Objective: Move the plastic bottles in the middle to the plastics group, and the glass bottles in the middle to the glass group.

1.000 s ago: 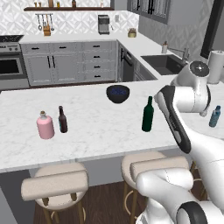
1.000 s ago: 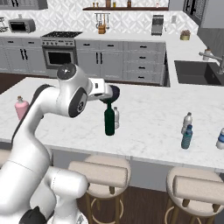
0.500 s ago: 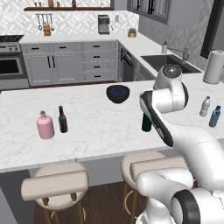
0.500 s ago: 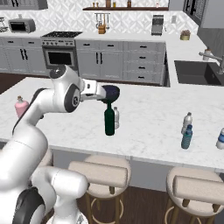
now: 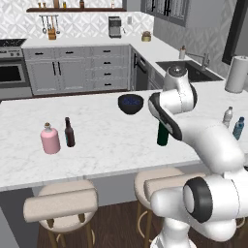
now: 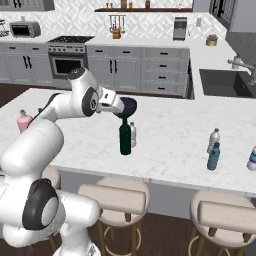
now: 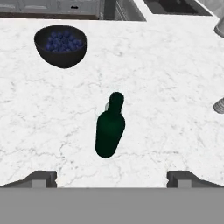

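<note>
The tall dark green bottle (image 5: 163,136) (image 6: 125,138) stands upright in the middle of the counter. My gripper (image 7: 111,178) is open and empty, its fingertips (image 7: 42,177) spread wide, and it hovers above the bottle (image 7: 109,131), looking down on it. At the counter's right end the small blue bottle (image 5: 238,128) (image 6: 213,157) stands close beside the clear greyish bottle (image 5: 227,116) (image 6: 214,139). The pink flask (image 5: 50,139) (image 6: 23,120) and the slim brown bottle (image 5: 69,132) stand together at the left end. My arm hides part of the green bottle in the left base view.
A dark bowl of blueberries (image 5: 131,103) (image 7: 61,45) sits just behind the green bottle. A paper towel roll (image 5: 237,74) stands at the far right, past a sink (image 6: 227,82). Another small pale bottle (image 6: 252,159) is at the right edge. Stools (image 5: 60,206) line the counter's near edge.
The arm has shifted slightly left and is above the green bottle. No bottle has moved.
</note>
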### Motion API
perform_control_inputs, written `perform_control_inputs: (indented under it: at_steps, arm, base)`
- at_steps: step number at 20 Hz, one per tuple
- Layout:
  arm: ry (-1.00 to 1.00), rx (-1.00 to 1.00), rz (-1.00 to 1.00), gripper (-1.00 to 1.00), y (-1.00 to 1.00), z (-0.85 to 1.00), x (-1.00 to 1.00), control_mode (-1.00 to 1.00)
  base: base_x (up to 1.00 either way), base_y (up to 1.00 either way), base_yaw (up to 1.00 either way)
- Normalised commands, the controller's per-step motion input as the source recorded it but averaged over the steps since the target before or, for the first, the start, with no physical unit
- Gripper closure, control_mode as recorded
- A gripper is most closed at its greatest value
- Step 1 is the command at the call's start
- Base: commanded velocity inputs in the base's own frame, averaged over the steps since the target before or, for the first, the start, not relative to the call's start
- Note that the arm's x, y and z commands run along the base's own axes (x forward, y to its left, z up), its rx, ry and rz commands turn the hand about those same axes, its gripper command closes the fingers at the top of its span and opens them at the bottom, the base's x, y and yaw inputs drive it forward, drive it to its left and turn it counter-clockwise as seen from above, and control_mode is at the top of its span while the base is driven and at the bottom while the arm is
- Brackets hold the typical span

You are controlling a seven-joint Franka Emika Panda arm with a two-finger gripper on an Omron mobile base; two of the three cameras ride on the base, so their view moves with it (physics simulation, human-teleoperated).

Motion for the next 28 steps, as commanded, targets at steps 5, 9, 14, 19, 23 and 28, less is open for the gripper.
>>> perform_control_inputs:
  at_steps: [5, 9, 14, 19, 23, 28]
  arm:
    - [0.07, 0.05, 0.0, -1.0, -0.1, -0.38, 0.4, -1.0]
    - [-0.01, 0.04, 0.01, -1.0, 0.0, -0.56, 0.29, -1.0]
    - [-0.1, 0.06, 0.01, -1.0, 0.0, -0.58, 0.11, -1.0]
    - [-0.11, 0.03, 0.0, -1.0, -0.2, -0.43, 0.0, -1.0]
    - [-0.01, 0.0, 0.0, -1.0, -0.14, -0.04, 0.01, -1.0]
    - [0.02, 0.0, 0.0, -1.0, -0.07, 0.0, 0.19, -1.0]
  base:
    - [0.0, 0.0, 0.0]
    - [0.0, 0.0, 0.0]
    - [0.0, 0.0, 0.0]
    - [0.0, 0.0, 0.0]
    - [0.0, 0.0, 0.0]
    - [0.0, 0.0, 0.0]
